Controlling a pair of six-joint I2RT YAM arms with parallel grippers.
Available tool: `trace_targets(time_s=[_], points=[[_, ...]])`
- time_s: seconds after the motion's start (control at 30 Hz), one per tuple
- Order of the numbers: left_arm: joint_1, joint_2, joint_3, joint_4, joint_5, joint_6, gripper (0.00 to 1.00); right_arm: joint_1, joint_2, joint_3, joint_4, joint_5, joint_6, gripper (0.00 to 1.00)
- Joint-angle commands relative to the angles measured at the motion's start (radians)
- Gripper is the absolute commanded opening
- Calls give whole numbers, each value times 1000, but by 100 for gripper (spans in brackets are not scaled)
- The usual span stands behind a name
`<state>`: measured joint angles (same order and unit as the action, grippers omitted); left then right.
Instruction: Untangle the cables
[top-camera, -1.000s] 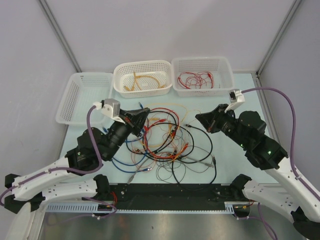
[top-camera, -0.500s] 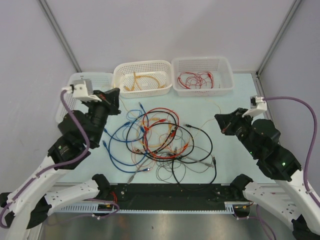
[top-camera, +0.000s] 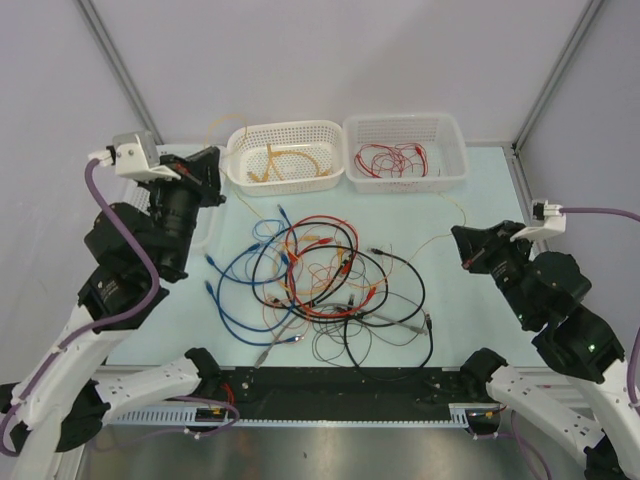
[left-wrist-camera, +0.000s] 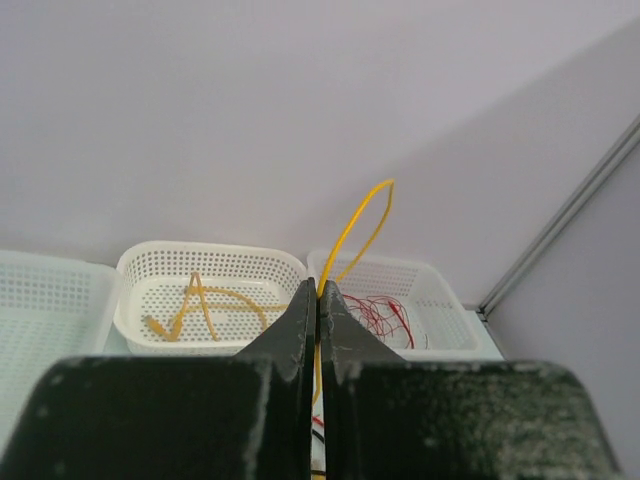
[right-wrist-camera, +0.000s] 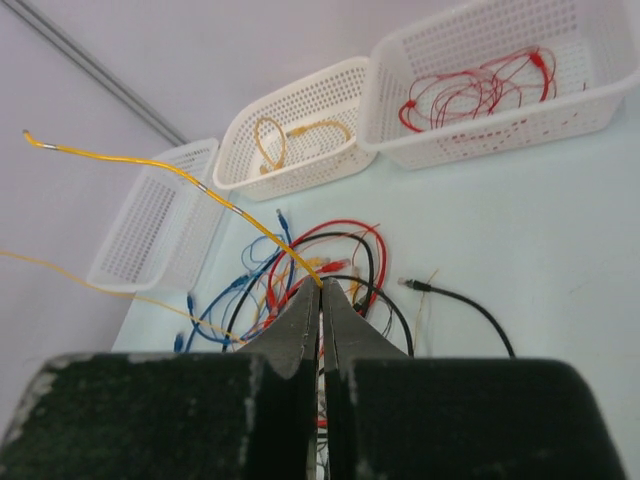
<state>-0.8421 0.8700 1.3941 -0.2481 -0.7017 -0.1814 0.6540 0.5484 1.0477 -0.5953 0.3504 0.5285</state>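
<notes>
**Partner:** Holding anything in either claw?

**Me:** Yes. My left claw (left-wrist-camera: 317, 300) is pinched shut on a thin orange-yellow wire (right-wrist-camera: 215, 197), raised near the back-left corner. My right claw (right-wrist-camera: 321, 292) is clamped on what looks to be the same wire, out at the right side of the table (top-camera: 480, 180). Between them the wire dips toward the tangle of red, blue, black and orange-yellow cables (top-camera: 320, 285) lying mid-table. I cannot tell whether it threads through the loops.

**Partner:** How will it handle?

**Me:** I judge it light, limp and slick. It could slide through a pinch under a hard pull, and the small plug ends are likely to catch on other loops. The best hold is near a plug, or on a free stretch clear of the knot, drawn slowly.

**Partner:** And the containers?

**Me:** Three white perforated plastic baskets line the back edge.
- The middle basket (top-camera: 285, 128) holds coiled orange-yellow cables (top-camera: 290, 160).
- The right basket (top-camera: 400, 119) holds thin red cables (top-camera: 395, 158).
- The left basket (right-wrist-camera: 150, 220) shows nothing inside, as far as I can see.
</notes>
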Motion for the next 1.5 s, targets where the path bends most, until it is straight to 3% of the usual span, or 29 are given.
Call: trace_targets(time_s=[0.0,0.33,0.47,0.57,0.7,0.83,0.9,1.0,1.13,1.27,1.47], points=[[14,55,163,75,-5,108,0,-4,21,86,6,91,-64,0],[17,320,584,155,39,252,0,-5,22,84,-80,133,-42,0],[17,447,828,122,76,275,0,-4,25,68,-93,128,-39,0],[18,523,911,92,116,255,0,-4,33,37,-81,86,-36,0],[18,547,910,21,172,185,0,-4,45,-11,-52,0,-19,0],[17,488,753,32,228,112,0,-4,48,-48,-20,-60,-13,0],[29,512,726,-41,264,106,0,-5,53,-58,-8,-76,-15,0],[44,601,845,-243,344,45,0,-5,64,-64,3,-93,-18,0],[37,525,818,-70,354,59,0,-5,61,-66,6,-105,-22,0],[40,567,890,-133,318,88,0,-5,61,-67,6,-99,-16,0],[64,546,574,-142,412,-47,0,-4,71,-80,9,-125,-13,0]])
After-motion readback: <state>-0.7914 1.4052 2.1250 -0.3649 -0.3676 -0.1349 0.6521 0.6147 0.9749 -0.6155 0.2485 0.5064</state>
